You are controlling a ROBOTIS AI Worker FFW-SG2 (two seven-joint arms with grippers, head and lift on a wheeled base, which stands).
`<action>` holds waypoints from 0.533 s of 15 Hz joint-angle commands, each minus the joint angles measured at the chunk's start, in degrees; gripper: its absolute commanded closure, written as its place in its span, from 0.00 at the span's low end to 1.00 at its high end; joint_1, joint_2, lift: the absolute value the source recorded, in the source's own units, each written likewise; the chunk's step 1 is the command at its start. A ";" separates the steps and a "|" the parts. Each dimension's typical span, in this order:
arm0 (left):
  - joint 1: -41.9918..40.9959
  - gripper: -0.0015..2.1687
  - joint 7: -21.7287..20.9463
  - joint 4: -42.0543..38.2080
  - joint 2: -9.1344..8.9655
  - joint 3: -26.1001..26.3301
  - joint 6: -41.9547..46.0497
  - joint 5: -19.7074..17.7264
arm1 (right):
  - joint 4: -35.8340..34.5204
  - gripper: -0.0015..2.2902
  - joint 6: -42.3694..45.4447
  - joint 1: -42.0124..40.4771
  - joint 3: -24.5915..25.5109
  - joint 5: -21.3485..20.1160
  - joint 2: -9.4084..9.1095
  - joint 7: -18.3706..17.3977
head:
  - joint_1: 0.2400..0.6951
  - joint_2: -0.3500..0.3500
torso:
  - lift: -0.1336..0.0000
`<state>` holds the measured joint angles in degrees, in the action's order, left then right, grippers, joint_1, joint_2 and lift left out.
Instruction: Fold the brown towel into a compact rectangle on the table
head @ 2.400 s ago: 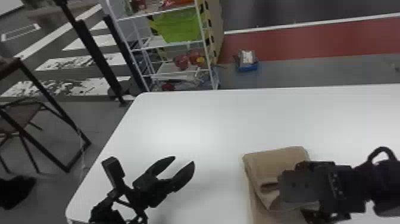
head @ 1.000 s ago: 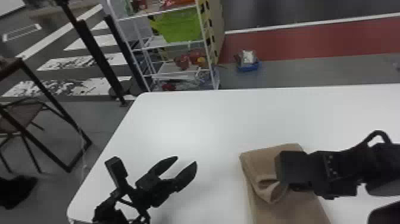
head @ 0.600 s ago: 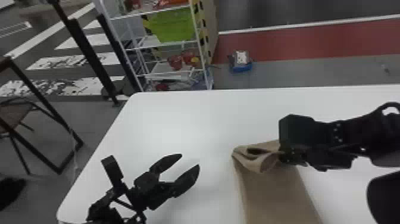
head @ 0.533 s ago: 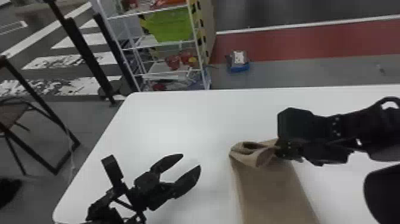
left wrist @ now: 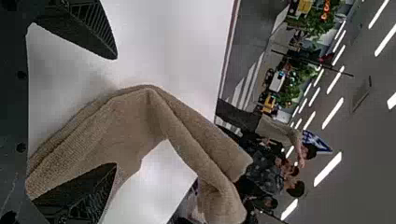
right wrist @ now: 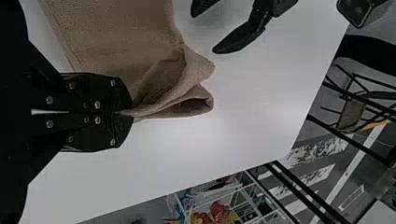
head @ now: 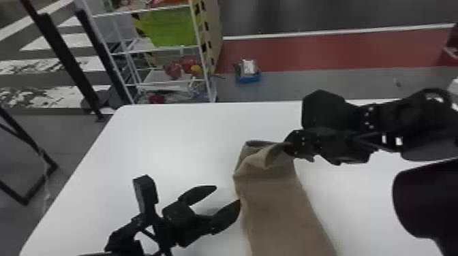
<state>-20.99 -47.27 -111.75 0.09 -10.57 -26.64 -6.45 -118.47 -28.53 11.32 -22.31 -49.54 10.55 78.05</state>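
Observation:
My right gripper (head: 289, 146) pinches the far end of the brown towel (head: 279, 207) and holds it raised off the white table, the cloth sagging into a loose fold at its left corner. In the right wrist view the closed right gripper (right wrist: 125, 112) has the edge of the towel (right wrist: 116, 37) between its tips. My left gripper (head: 227, 194) stands open at the towel's left side, nothing held. From the left wrist view, the left gripper (left wrist: 116, 112) has its fingers apart, with the lifted towel (left wrist: 126, 116) beyond them and partly behind one finger.
The white table (head: 163, 143) extends left of and beyond the towel. Behind its far left edge stands a wire shelf (head: 201, 51) holding a green bin (head: 167, 27). A blue box (head: 248, 73) lies on the floor past the table.
My right gripper has moved away toward the table's far side and upward, drawing the towel's end with it, so the folded part has opened out. The left arm has moved closer to the towel.

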 commanded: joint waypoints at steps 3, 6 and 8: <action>-0.02 0.03 6.05 0.57 -0.24 4.51 6.46 7.33 | -2.38 0.71 -0.79 0.02 1.13 1.64 -0.09 0.28 | 1.00 0.72 | 0.00; 1.30 0.03 7.63 1.80 -0.24 5.04 6.46 8.29 | -4.40 0.71 -0.97 -0.77 1.48 2.17 0.17 0.28 | 1.00 0.71 | 0.00; 2.45 0.03 7.98 3.47 -0.24 5.83 6.46 9.61 | -4.84 0.71 -1.32 -1.04 1.57 2.78 0.34 0.28 | 1.00 0.71 | 0.00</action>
<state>-19.33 -39.47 -109.45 0.09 -5.23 -20.14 2.33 -122.94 -29.65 10.54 -20.80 -47.20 10.78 78.05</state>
